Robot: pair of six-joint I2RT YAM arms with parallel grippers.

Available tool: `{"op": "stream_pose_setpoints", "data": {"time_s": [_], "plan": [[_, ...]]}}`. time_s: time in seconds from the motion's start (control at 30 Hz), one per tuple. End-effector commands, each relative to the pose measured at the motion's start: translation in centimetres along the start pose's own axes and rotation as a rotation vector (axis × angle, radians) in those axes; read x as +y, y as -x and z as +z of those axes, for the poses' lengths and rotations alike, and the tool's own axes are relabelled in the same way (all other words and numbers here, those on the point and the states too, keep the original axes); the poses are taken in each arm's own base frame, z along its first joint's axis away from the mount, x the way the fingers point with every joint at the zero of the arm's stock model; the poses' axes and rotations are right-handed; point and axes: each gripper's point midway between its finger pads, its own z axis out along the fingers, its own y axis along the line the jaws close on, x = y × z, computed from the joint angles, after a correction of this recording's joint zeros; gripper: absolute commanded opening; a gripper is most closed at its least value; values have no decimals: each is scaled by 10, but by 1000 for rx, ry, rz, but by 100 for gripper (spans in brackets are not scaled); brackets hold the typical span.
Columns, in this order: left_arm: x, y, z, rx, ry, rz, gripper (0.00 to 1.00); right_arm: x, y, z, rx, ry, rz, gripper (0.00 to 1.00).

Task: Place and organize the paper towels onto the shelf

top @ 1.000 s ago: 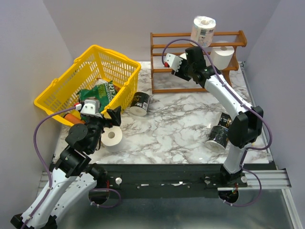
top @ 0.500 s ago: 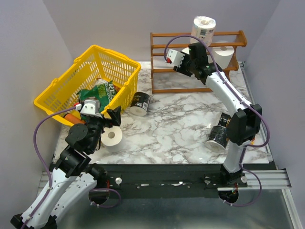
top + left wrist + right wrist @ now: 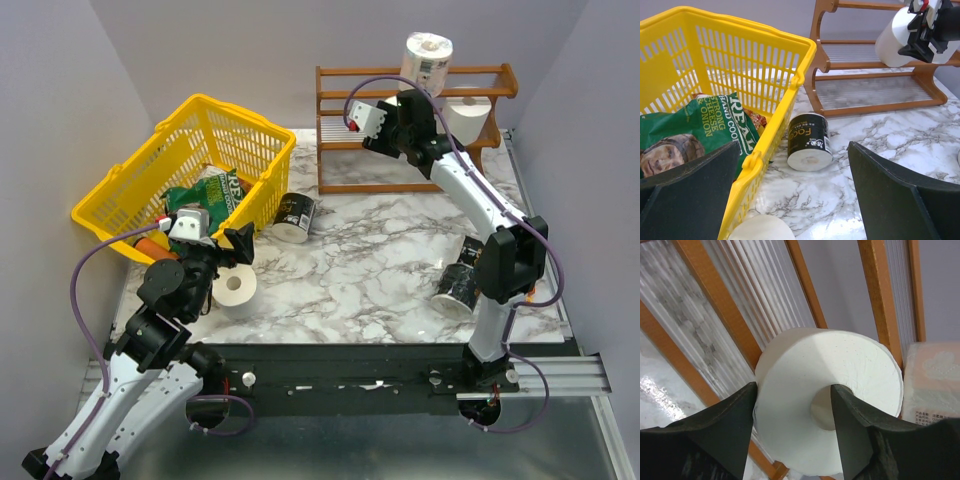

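White paper towel roll (image 3: 840,360) at wooden shelf (image 3: 705,300), between right gripper (image 3: 792,390) jaws.

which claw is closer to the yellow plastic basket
left. the left claw sits right beside the yellow plastic basket's near side; the right claw is far off at the reddish-brown wooden shelf, at a white paper roll.

The left arm (image 3: 150,345) and the right arm (image 3: 476,200) wore white shells over black joints. A purple cable (image 3: 78,285) looped beside each. Small dark screw holes dotted the left arm's lower shell. Each wrist carried a white camera block (image 3: 188,224), and the right one bore a red mark. The left claw (image 3: 793,146) and the right claw (image 3: 792,386) had broad matte black fingers.
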Motion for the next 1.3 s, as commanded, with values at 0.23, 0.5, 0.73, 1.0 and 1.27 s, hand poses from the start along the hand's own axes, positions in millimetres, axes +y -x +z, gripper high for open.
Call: {"op": "stream_pose_setpoints", "data": {"time_s": [0.23,0.5,0.73,1.0,1.27], "plan": [[2,0,1,-10,16,-2,99,-57,-2,-3,32,-241,-56,70],[2,1,1,-14,14,-5,99,-62,-3,-9,36,-259,-67,71],[3,2,0,-18,15,-5,99,-54,-7,-2,40,-236,-84,67],[3,1,0,-17,15,-5,99,-60,4,-9,-5,-243,-62,67],[3,3,-1,-24,13,-9,99,-34,-19,-19,35,-227,-52,64]]}}
